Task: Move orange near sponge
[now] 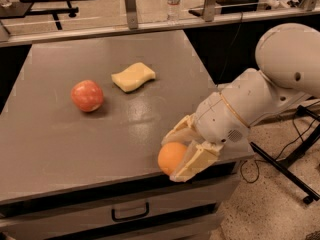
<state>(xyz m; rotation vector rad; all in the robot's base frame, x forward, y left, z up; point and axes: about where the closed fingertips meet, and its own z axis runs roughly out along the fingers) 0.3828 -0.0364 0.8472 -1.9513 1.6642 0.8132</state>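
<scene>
Grasping is the step in hand; gripper [174, 157] sits at the front edge of the table [75, 149], fingers [197, 161] narrowed against both sides of the orange [169, 158], seemingly holding it; next comes lifting, then carrying back-left toward the sponge [133, 76], clear of the apple [87, 95].

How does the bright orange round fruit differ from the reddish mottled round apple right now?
Colour: the bright orange round fruit is evenly orange, while the reddish mottled round apple is blotchy pink-red. Place: the orange sits at the front edge of the grey table, and the apple is farther back on the left. State: the cream gripper is at the orange, while the apple stands free. Both are round and similar in size.
</scene>
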